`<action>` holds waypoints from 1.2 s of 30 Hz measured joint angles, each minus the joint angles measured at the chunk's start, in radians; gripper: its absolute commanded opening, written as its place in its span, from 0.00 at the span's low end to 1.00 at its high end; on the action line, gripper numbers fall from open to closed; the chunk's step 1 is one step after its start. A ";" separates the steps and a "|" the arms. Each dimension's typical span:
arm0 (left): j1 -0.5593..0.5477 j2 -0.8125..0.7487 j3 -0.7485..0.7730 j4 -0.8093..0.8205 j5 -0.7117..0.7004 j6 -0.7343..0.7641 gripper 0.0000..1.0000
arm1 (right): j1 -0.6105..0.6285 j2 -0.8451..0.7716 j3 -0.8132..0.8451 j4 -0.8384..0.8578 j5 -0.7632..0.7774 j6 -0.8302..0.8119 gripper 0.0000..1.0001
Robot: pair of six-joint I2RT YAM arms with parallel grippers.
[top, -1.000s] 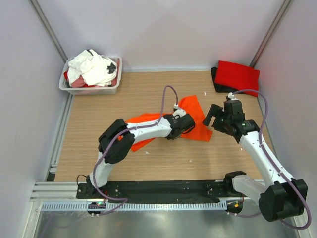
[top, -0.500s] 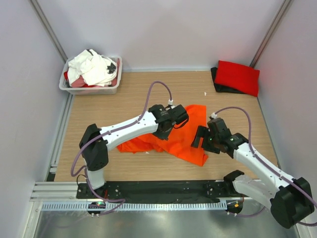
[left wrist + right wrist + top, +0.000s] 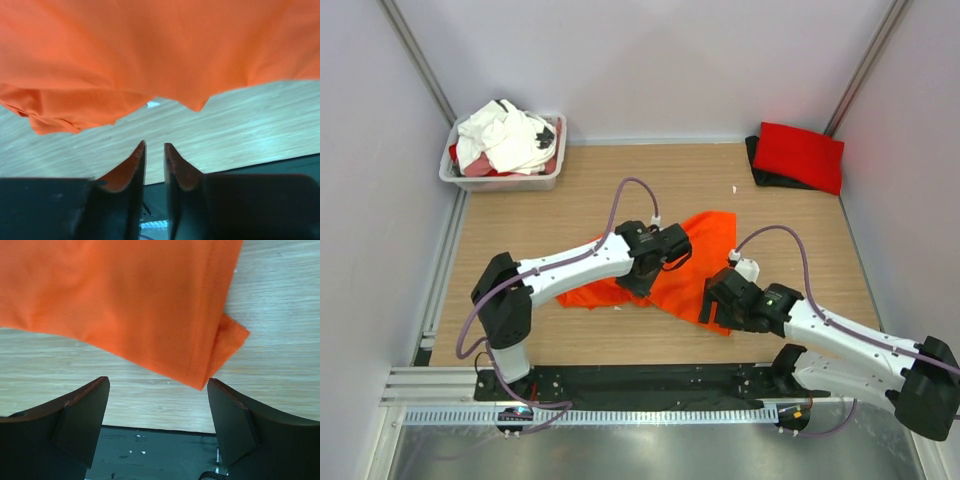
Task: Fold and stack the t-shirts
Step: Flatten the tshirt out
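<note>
The bright orange t-shirt (image 3: 695, 262) lies spread and creased on the wooden table; it also shows in the left wrist view (image 3: 150, 50) and the right wrist view (image 3: 125, 300). My left gripper (image 3: 648, 268) sits over the shirt's left middle, its jaws nearly together with nothing between them (image 3: 155, 146). My right gripper (image 3: 713, 303) is wide open over the shirt's near corner (image 3: 157, 390), empty. A folded red t-shirt (image 3: 798, 153) lies on a black one (image 3: 758, 168) at the back right. White t-shirts (image 3: 505, 135) are heaped in the tub.
The white plastic tub (image 3: 500, 183) stands at the back left corner. The black base rail (image 3: 640, 385) runs along the near edge. Grey walls close in the table on the left, back and right. Small white specks lie on the wood.
My right arm has swung from the back right down to the shirt's near corner. My left gripper has moved left and nearer, and the orange shirt still lies spread about as wide.
</note>
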 measured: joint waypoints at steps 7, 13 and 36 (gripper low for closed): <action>-0.056 -0.139 -0.316 0.137 0.027 -0.071 0.54 | 0.011 0.057 0.004 -0.021 0.095 0.017 0.96; -0.102 -0.170 -0.430 0.275 -0.007 -0.116 0.54 | 0.011 0.206 0.057 0.017 0.111 -0.011 0.96; -0.142 0.038 -0.404 0.485 -0.251 -0.129 0.26 | 0.008 0.229 0.082 0.055 0.125 -0.035 0.96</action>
